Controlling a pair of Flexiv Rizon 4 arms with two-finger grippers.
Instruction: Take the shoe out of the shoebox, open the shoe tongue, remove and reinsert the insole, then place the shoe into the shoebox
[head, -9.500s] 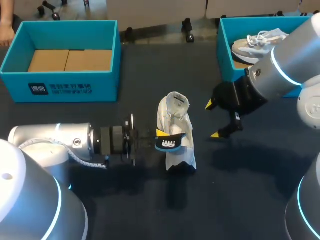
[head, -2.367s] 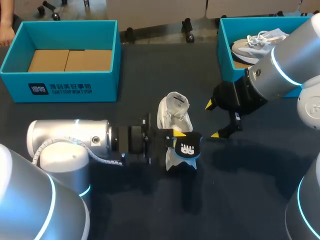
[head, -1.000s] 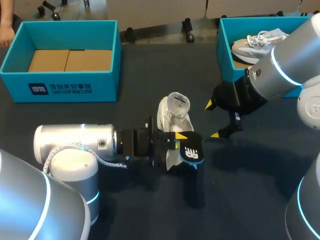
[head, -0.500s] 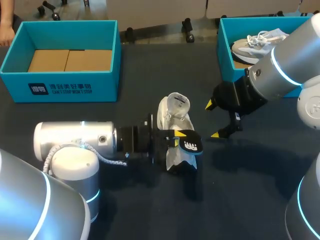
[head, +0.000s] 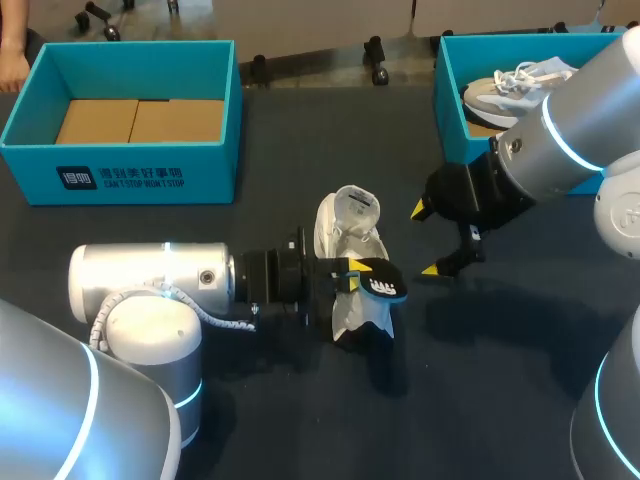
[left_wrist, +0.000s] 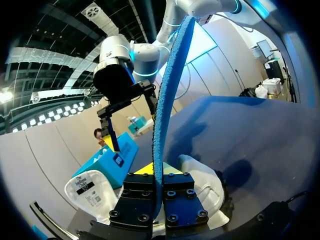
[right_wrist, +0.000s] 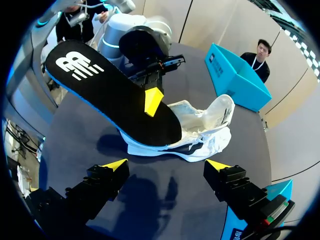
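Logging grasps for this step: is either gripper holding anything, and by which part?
The left gripper pinches the black insole across its two faces, toward the end away from its logo. The right gripper is open and holds nothing.

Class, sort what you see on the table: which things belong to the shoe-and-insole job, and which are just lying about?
Job: shoe; insole, held in the left claw; right claw; empty box, probably.
Lying about: second shoe; other box around it.
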